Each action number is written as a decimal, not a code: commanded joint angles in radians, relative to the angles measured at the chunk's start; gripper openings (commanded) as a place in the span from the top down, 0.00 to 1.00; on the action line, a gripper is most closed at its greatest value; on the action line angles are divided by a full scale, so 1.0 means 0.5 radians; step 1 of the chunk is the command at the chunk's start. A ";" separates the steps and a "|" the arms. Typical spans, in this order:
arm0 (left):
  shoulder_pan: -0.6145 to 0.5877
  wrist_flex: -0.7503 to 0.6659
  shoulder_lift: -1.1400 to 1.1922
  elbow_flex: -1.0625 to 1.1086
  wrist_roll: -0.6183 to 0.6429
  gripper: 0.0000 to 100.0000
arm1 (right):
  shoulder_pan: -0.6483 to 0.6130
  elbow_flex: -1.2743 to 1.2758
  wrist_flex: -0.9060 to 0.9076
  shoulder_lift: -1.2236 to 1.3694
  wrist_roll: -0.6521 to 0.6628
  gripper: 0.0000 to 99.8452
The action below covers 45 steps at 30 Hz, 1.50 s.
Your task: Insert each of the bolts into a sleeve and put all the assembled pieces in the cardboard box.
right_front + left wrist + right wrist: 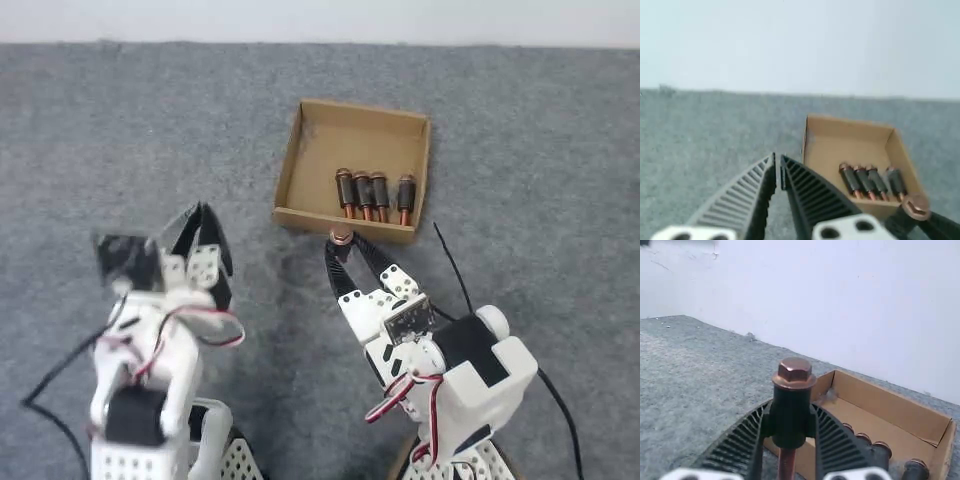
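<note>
My right gripper (343,243) is shut on an assembled piece (791,410), a copper bolt upright in a black sleeve, held just in front of the cardboard box's near wall (340,225). The bolt's hex head (342,236) points up. Inside the cardboard box (900,405) lie several assembled pieces (372,192) side by side, also visible in the left wrist view (870,181). My left gripper (203,212) hovers over the carpet to the left of the box, its fingers (752,192) nearly together with nothing between them.
Grey carpet (120,130) covers the table up to a white wall at the back. A black cable (452,265) runs beside the right arm near the box's right corner. Open carpet lies left of and behind the box.
</note>
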 commanded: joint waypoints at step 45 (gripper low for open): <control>-0.623 0.169 -0.466 0.953 -0.245 0.99 | 0.299 -1.092 0.907 -0.103 -0.009 0.99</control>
